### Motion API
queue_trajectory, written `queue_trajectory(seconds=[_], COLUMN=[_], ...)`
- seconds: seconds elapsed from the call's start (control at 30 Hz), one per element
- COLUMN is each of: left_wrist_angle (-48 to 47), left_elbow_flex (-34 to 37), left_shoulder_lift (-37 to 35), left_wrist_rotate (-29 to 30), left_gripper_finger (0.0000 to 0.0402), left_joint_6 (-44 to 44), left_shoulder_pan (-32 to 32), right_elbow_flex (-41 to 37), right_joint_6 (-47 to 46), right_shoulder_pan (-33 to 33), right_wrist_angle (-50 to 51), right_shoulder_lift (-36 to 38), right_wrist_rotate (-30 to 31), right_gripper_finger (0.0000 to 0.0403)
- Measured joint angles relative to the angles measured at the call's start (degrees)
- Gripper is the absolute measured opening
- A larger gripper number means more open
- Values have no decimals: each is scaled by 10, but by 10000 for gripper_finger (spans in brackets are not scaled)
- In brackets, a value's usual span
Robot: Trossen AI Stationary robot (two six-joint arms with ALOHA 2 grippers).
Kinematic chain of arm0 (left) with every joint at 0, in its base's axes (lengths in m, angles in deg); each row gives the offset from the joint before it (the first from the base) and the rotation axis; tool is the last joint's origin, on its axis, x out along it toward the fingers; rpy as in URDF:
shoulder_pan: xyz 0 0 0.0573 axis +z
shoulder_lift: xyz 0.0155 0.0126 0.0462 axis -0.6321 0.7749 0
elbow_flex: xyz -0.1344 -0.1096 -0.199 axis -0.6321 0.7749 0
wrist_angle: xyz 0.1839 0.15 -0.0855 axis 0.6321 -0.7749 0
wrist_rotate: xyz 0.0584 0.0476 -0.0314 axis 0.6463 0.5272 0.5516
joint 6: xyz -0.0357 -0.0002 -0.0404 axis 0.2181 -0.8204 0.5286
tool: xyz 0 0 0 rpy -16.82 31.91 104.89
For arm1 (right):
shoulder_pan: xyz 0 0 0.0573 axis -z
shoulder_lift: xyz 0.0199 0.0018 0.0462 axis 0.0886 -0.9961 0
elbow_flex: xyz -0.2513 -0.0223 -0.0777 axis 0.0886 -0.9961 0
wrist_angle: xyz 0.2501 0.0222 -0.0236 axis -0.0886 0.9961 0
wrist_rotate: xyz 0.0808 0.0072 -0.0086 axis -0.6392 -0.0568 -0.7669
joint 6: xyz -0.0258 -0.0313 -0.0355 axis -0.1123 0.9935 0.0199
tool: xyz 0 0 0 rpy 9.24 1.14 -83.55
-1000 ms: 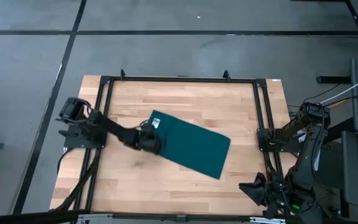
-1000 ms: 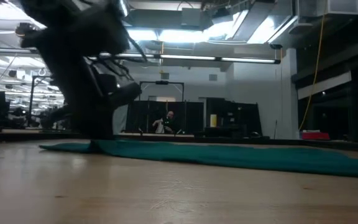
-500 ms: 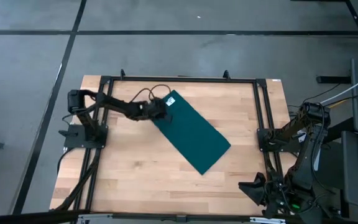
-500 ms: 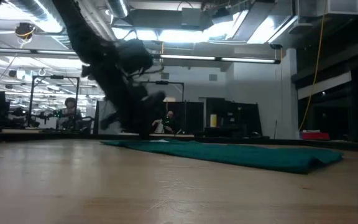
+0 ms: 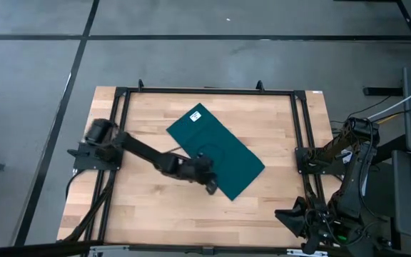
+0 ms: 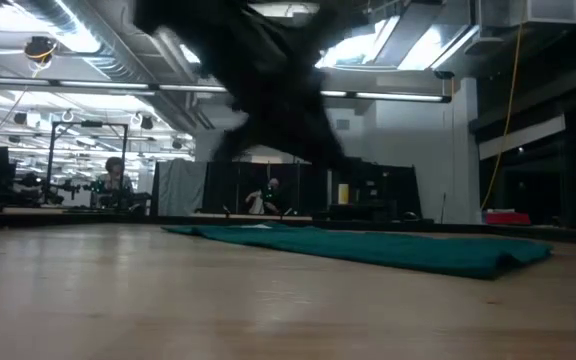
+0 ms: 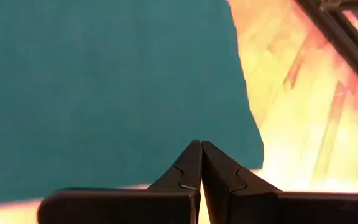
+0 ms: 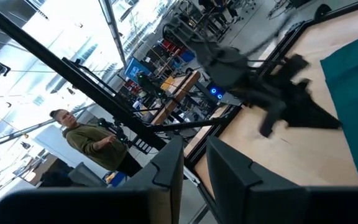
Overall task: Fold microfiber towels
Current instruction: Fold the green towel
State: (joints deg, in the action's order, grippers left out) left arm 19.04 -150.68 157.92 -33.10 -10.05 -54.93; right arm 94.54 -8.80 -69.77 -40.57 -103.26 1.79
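So the teal towel (image 5: 215, 152) is lying flat on the wooden table (image 5: 148, 207), roughly mid-table and turned at an angle, looking like a long strip that's been folded once, with its little white tag (image 5: 195, 116) up at the far corner. The left gripper (image 5: 207, 180) is stretched out over the table right at the towel's near long edge, and the left wrist view shows its fingers (image 7: 190, 168) pinched completely together with nothing between them, cloth just ahead of the tips. The right gripper (image 8: 191, 163) is parked way off by the right side of the frame, its fingers only a narrow gap apart and holding nothing. My worry: with the tips pressed together like that, if the arm goes down for the edge it'll just shove the cloth along the table and bunch it up instead of catching it. It'd need to spread its fingers first. Also the towel sits skewed, so grabbing one corner alone could drag the whole thing round and leave the next fold crooked.
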Motion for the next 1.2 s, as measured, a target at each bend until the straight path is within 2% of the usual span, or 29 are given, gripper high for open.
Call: queue_trajectory(seconds=[0.1, 0.27, 0.53, 0.87, 1.0, 1.2], left_wrist_angle=[-12, -30, -61, -114, -146, -212], left_elbow_flex=[-49, -109, -113, -105, -102, -103], left_shoulder_lift=[54, 87, 117, 123, 121, 113], left_wrist_rotate=[1, -7, -28, -21, -22, -21], left_gripper_finger=[2, 2, 2, 2, 2, 2], left_joint_6=[-12, -28, -20, -14, 7, 85], left_shoulder_pan=[1, 1, 1, 1, -22, -86], right_elbow_flex=[0, 18, 38, 40, 40, 40], right_joint_6=[6, 43, 90, 93, 91, 90], right_shoulder_pan=[0, 0, 0, 0, 0, 0], right_wrist_angle=[-8, -8, -8, -8, -8, -13], right_shoulder_lift=[0, 0, 0, 0, 0, 0], right_wrist_rotate=[0, 0, 0, 0, 0, 0], right_gripper_finger=[79, 89, 83, 79, 89, 98])
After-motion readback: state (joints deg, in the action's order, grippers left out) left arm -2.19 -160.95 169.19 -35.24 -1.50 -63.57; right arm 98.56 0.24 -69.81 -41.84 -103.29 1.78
